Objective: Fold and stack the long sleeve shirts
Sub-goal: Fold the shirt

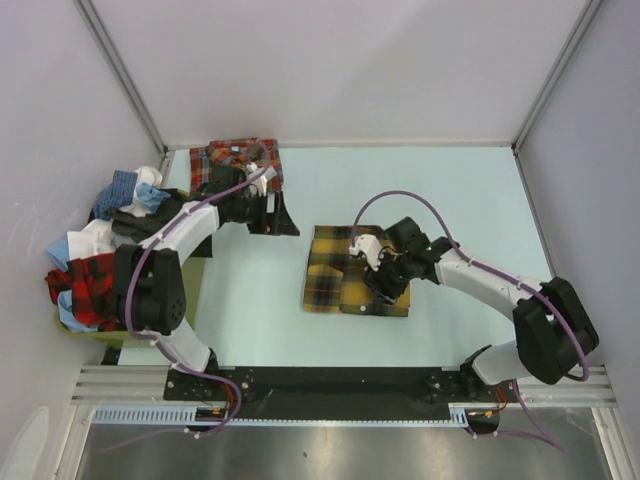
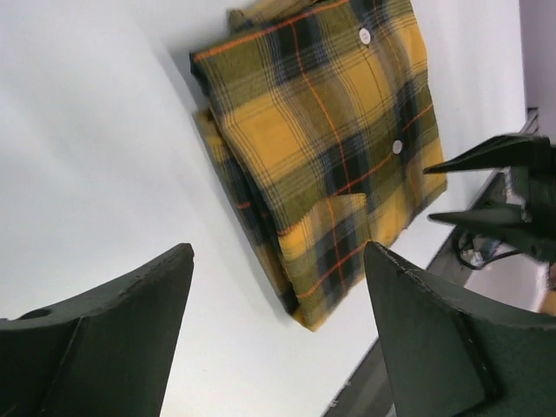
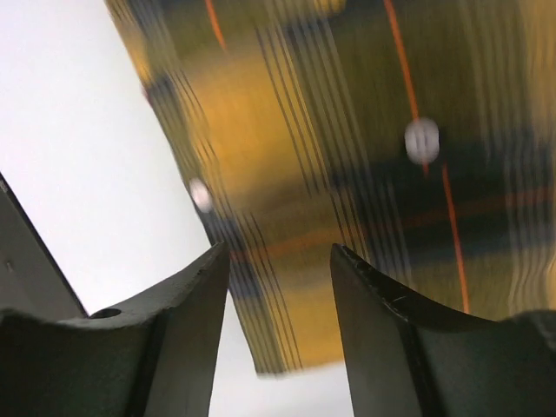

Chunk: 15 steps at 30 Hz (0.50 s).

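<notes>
A folded yellow-and-black plaid shirt (image 1: 345, 272) lies flat in the middle of the table. It also shows in the left wrist view (image 2: 330, 130) and, blurred, in the right wrist view (image 3: 347, 130). A folded red-orange plaid shirt (image 1: 232, 160) lies at the back left. My right gripper (image 1: 385, 282) hovers over the yellow shirt's right part, open (image 3: 280, 261), with nothing between its fingers. My left gripper (image 1: 283, 218) hangs open (image 2: 278, 261) above bare table between the two shirts, pointing toward the yellow one.
A heap of mixed clothes (image 1: 100, 250) sits at the left edge beside the left arm. White walls enclose the pale table (image 1: 450, 190) on three sides. The arms' mounting rail (image 1: 340, 382) runs along the near edge.
</notes>
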### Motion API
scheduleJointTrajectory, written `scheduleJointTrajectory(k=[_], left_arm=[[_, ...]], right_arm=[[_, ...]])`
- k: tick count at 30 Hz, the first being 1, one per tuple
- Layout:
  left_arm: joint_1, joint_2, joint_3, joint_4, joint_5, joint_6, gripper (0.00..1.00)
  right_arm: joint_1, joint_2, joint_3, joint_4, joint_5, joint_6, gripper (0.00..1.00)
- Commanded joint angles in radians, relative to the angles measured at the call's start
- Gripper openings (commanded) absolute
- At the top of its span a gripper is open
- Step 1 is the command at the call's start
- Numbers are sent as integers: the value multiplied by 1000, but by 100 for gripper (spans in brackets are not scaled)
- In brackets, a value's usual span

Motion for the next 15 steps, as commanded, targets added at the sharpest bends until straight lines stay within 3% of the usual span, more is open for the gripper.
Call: scheduleJointTrajectory(k=[1, 6, 8, 12, 15], left_arm=[[-37, 62, 131, -59, 65, 194, 86], [-123, 278, 400, -267, 176, 470, 82], [-137, 352, 529, -340, 198, 535, 77], [-115, 374, 525, -287, 288, 468, 74], [-115, 335, 472, -247, 272, 470, 77]], right_arm=[[-123, 42, -22, -178, -66, -91, 54], [-247, 163, 21, -235, -38, -161, 50], [-334, 185, 83, -307, -96, -175, 57], [-493, 246, 397, -395, -416, -169, 69], [-536, 422, 647, -442, -524, -172, 78]])
